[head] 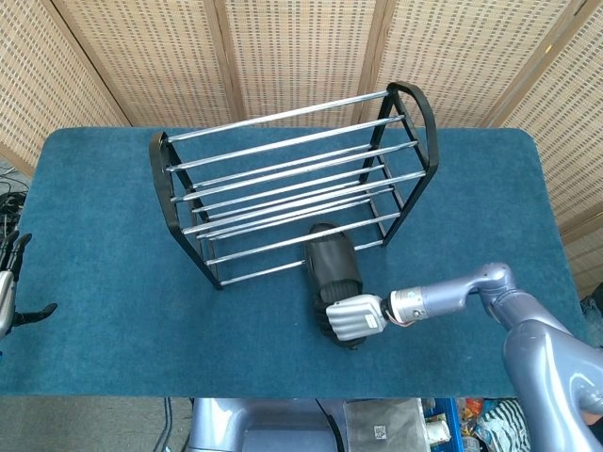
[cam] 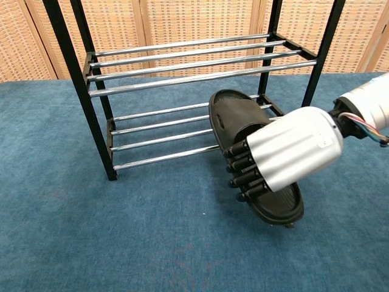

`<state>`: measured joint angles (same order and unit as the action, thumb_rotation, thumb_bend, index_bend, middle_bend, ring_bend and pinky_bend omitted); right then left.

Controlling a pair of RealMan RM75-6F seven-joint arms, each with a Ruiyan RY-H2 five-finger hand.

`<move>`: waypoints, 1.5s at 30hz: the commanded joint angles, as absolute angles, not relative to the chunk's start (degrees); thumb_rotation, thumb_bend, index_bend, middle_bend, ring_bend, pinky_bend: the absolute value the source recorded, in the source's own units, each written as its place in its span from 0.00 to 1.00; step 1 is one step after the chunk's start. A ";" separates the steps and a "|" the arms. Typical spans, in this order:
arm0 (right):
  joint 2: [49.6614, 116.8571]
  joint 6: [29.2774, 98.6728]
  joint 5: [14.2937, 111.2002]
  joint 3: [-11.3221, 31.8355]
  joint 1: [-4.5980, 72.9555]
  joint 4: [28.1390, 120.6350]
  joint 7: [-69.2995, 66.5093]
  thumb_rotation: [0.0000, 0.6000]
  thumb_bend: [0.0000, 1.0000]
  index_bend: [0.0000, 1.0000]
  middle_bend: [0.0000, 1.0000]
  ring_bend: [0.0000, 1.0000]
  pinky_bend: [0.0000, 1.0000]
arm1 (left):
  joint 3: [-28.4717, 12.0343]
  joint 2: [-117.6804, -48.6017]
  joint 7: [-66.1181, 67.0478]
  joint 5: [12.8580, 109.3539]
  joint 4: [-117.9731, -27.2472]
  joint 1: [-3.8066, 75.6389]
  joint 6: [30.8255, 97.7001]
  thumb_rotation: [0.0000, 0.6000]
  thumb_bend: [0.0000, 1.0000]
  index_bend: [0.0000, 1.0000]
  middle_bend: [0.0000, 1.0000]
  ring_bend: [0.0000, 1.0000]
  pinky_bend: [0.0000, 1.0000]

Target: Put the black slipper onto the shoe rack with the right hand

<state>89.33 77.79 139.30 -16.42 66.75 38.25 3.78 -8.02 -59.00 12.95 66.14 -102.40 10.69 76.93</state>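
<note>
— Where's the black slipper [cam: 243, 131]?

— Near the table's [head: 113, 235] front edge, toe end reaching the bottom bars of the shoe rack [head: 283, 179], heel end over the blue surface.

— And the right hand [cam: 285, 152]?

— Its fingers [cam: 243, 164] are wrapped over the slipper, gripping it.

— The left hand [head: 11, 282]?

— At the table's left edge, fingers spread, holding nothing.

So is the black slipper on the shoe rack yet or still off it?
Not yet: the right hand holds the black slipper tilted, toe just over the shoe rack bottom rails.

matt black slipper [cam: 243, 125], shiny metal rack [cam: 182, 61], blue carpeted table [head: 94, 235].
</note>
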 commanded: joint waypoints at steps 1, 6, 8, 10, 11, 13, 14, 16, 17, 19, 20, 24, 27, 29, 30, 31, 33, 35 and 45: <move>91.51 78.80 138.46 -17.09 67.61 34.66 1.43 1.00 0.75 0.60 0.48 0.37 0.39 | -8.23 -59.26 13.49 65.37 -102.20 11.06 76.51 1.00 0.12 0.00 0.00 0.00 0.00; 94.39 79.79 136.97 -17.76 67.97 29.51 -1.61 1.00 0.75 0.60 0.47 0.35 0.39 | -8.51 -59.67 14.38 63.65 -101.71 11.63 75.73 1.00 0.12 0.00 0.00 0.00 0.00; 95.31 80.05 136.33 -18.05 68.11 27.67 -2.88 1.00 0.75 0.60 0.46 0.34 0.39 | -8.59 -59.79 14.64 63.18 -101.60 11.84 75.51 1.00 0.13 0.00 0.00 0.00 0.00; 95.97 80.23 135.82 -18.35 68.17 26.28 -3.80 1.00 0.76 0.60 0.45 0.33 0.39 | -8.64 -59.88 14.88 62.89 -101.52 11.98 75.41 1.00 0.12 0.00 0.00 0.00 0.00; 96.32 80.35 135.54 -18.53 68.21 25.49 -4.29 1.00 0.76 0.60 0.44 0.33 0.39 | -8.66 -59.92 14.97 62.71 -101.48 12.07 75.31 1.00 0.12 0.00 0.00 0.00 0.00; 96.87 80.63 135.08 -18.97 68.28 23.99 -5.08 1.00 0.75 0.60 0.44 0.32 0.39 | -8.66 -60.00 15.15 62.35 -101.36 12.21 75.11 1.00 0.13 0.00 0.00 0.00 0.00; 97.10 80.80 134.87 -19.17 68.32 23.25 -5.25 1.00 0.75 0.60 0.43 0.31 0.39 | -8.68 -60.03 15.21 62.20 -101.31 12.27 75.04 1.00 0.13 0.00 0.00 0.00 0.00; 97.45 80.95 134.26 -19.44 68.30 21.86 -5.52 1.00 0.75 0.60 0.41 0.29 0.39 | -8.70 -60.04 15.22 62.04 -101.28 12.36 74.97 1.00 0.12 0.00 0.00 0.00 0.00; 97.59 80.94 133.98 -19.61 68.28 21.30 -5.72 1.00 0.75 0.60 0.40 0.27 0.39 | -8.69 -60.05 15.21 62.03 -101.26 12.38 74.98 1.00 0.12 0.00 0.00 0.00 0.00; 97.75 80.70 133.52 -19.91 68.29 20.27 -5.87 1.00 0.75 0.60 0.38 0.24 0.39 | -8.65 -60.04 15.22 62.02 -101.29 12.41 75.00 1.00 0.12 0.00 0.00 0.00 0.00; 97.82 80.47 133.16 -20.02 68.28 19.68 -5.97 1.00 0.75 0.60 0.37 0.23 0.39 | -8.63 -60.04 15.23 61.98 -101.32 12.44 74.97 1.00 0.12 0.00 0.00 0.00 0.00; 97.94 79.80 131.65 -20.31 68.16 17.99 -6.20 1.00 0.75 0.59 0.34 0.20 0.39 | -8.56 -59.96 15.13 61.94 -101.32 12.49 74.95 1.00 0.12 0.00 0.00 0.00 0.00; 97.87 79.22 130.72 -20.53 68.02 17.03 -6.21 1.00 0.75 0.59 0.33 0.18 0.38 | -8.49 -59.97 15.07 61.97 -101.27 12.54 74.90 1.00 0.12 0.00 0.00 0.00 0.00; 97.87 78.76 130.25 -20.76 67.93 16.50 -6.11 1.00 0.75 0.58 0.32 0.16 0.37 | -8.44 -60.00 15.12 61.97 -101.23 12.60 74.85 1.00 0.12 0.00 0.00 0.00 0.00; 97.87 78.44 129.91 -20.86 67.85 16.26 -6.21 1.00 0.75 0.58 0.31 0.16 0.37 | -8.42 -60.03 15.14 61.94 -101.21 12.63 74.81 1.00 0.12 0.00 0.00 0.00 0.00; 97.89 78.23 129.69 -20.91 67.79 16.11 -6.25 1.00 0.75 0.58 0.31 0.15 0.36 | -8.40 -60.05 15.18 61.92 -101.19 12.66 74.79 1.00 0.13 0.00 0.00 0.00 0.00; 97.91 77.62 129.07 -20.98 67.67 15.71 -6.36 1.00 0.76 0.57 0.30 0.14 0.36 | -8.37 -60.10 15.27 61.89 -101.16 12.71 74.78 1.00 0.12 0.00 0.00 0.00 0.00; 97.97 77.14 128.57 -21.13 67.59 15.39 -6.40 1.00 0.75 0.57 0.30 0.14 0.36 | -8.34 -60.13 15.30 61.86 -101.14 12.73 74.81 1.00 0.12 0.00 0.00 0.00 0.00; 98.30 75.89 126.73 -22.10 67.79 14.49 -6.72 1.00 0.75 0.57 0.30 0.13 0.33 | -8.29 -60.28 15.63 61.44 -101.04 12.94 74.79 1.00 0.12 0.00 0.00 0.00 0.00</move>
